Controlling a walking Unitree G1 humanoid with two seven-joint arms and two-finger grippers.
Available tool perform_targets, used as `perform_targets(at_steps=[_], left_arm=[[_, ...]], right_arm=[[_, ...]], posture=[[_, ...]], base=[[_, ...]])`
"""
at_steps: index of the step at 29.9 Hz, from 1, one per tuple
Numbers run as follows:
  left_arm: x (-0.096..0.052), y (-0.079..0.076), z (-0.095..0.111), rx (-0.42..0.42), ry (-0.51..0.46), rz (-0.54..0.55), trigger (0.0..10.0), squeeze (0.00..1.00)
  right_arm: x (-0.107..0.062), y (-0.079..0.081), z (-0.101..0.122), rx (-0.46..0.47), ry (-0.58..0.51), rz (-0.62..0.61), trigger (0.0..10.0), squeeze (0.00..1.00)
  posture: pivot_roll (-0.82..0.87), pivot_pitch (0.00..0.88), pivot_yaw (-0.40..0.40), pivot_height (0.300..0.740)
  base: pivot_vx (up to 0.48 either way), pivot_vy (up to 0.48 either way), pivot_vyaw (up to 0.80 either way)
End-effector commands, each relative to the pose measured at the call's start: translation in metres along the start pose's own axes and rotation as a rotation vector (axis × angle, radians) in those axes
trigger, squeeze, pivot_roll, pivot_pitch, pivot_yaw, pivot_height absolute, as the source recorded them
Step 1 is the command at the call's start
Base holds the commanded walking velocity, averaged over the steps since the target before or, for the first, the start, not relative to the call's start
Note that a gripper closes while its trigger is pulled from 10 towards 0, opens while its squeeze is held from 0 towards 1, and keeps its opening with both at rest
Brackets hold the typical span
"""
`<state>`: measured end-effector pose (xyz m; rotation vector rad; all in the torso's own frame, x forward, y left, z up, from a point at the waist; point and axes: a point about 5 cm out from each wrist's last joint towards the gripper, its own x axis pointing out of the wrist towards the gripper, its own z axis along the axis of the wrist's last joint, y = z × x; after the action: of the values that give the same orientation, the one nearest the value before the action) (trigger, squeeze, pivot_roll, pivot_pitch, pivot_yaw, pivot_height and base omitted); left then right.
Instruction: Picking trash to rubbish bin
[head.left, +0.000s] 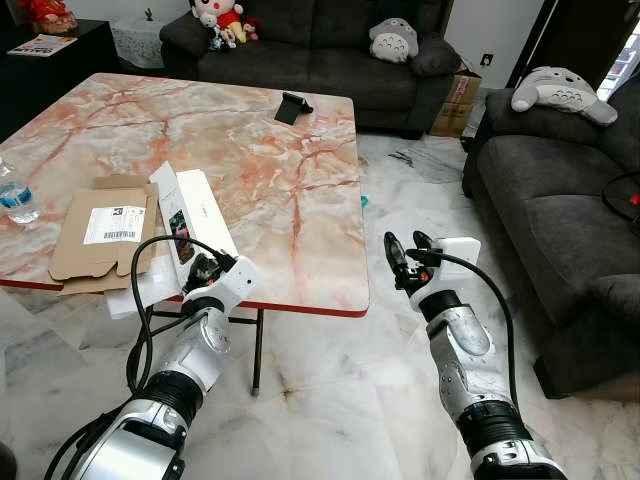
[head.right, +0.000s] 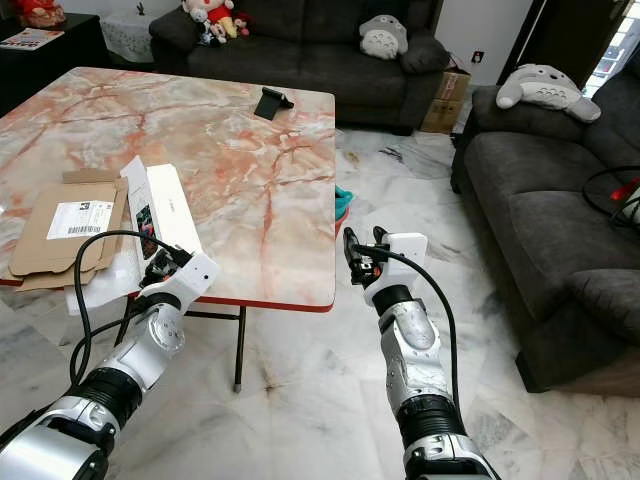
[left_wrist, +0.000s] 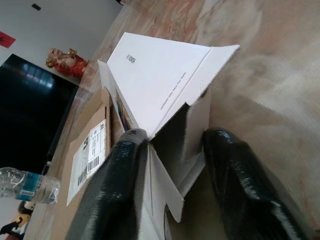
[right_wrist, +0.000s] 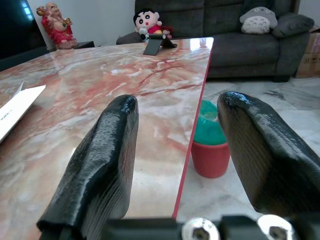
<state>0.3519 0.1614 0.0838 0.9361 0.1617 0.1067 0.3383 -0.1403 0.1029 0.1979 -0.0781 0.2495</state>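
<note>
A flattened cardboard sheet (head.left: 98, 238) on the marble table (head.left: 260, 150) carries a white shipping label with a barcode; the print is too small to read. Just beside it lies an opened white box (head.left: 195, 215) with short lines of dark print along its lid, also too small to make out. The left gripper (head.left: 200, 270) is at the table's near edge with its two black fingers (left_wrist: 117, 192) spread around a flap of that white box; one finger touches the flap, the other stands apart from it, so the jaws are open and not yet clamped. The right gripper (head.left: 405, 258) hangs in the air off the table's near corner, above the marble floor, with its fingers (right_wrist: 100, 180) wide apart and nothing between them. The right wrist view looks along the table's red edge to a red rubbish bin (right_wrist: 211, 145) with a green liner on the floor close beside the table; from the right eye only a sliver of it peeks past the table's edge. A water bottle (head.left: 14, 192) stands at the table's left edge, and a dark phone stand (head.left: 291, 106) sits at the far side
</note>
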Motion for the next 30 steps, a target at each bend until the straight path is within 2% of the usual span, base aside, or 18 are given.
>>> perform_targets(at_steps=[1,10,18,25,26,27,28,29,30], left_arm=[[0.003,0.003,0.007,-0.027,-0.017,0.017,0.0,0.0],[0.002,0.004,0.008,-0.031,-0.021,0.03,0.0,0.0],[0.002,0.011,0.015,-0.047,-0.068,0.115,0.0,0.0],[0.002,0.023,0.029,-0.059,-0.148,0.21,0.0,0.0],[0.001,0.026,0.032,-0.064,-0.17,0.225,1.8,0.0],[0.001,0.026,0.032,-0.064,-0.17,0.225,1.8,0.0],[0.001,0.028,0.039,-0.065,-0.214,0.242,9.0,0.0],[0.0,0.03,0.044,-0.056,-0.246,0.251,10.0,0.0],[-0.001,0.03,0.045,-0.054,-0.252,0.252,10.0,0.0]], right_arm=[[-0.002,-0.005,-0.001,-0.007,0.01,-0.013,10.0,0.0],[-0.002,-0.005,-0.001,-0.007,0.01,-0.013,10.0,0.0],[-0.002,-0.005,-0.001,-0.005,0.009,-0.012,10.0,0.0],[-0.001,-0.004,0.0,-0.004,0.005,-0.01,10.0,0.0],[-0.001,-0.004,0.0,-0.003,0.006,-0.01,10.0,0.0],[-0.001,-0.004,0.0,-0.003,0.006,-0.01,10.0,0.0],[-0.001,-0.004,0.0,-0.003,0.005,-0.009,10.0,0.0],[-0.001,-0.004,0.0,-0.003,0.004,-0.008,10.0,0.0],[0.0,-0.003,0.0,-0.003,0.004,-0.008,10.0,0.0]], posture=[[0.09,0.0,-0.109,0.74],[0.09,0.0,-0.109,0.74],[0.09,0.0,-0.109,0.74],[0.09,0.0,-0.109,0.74],[0.09,0.0,-0.107,0.74],[0.09,0.0,-0.107,0.74],[0.09,0.0,-0.107,0.74],[0.09,0.0,-0.107,0.74],[0.09,0.0,-0.107,0.74]], base=[[0.0,0.0,0.0],[0.0,0.0,0.0],[0.0,0.0,0.0],[0.0,0.0,0.0],[0.0,0.0,0.0],[0.0,0.0,0.0],[0.0,0.0,0.0],[0.0,0.0,0.0],[0.0,0.0,0.0]])
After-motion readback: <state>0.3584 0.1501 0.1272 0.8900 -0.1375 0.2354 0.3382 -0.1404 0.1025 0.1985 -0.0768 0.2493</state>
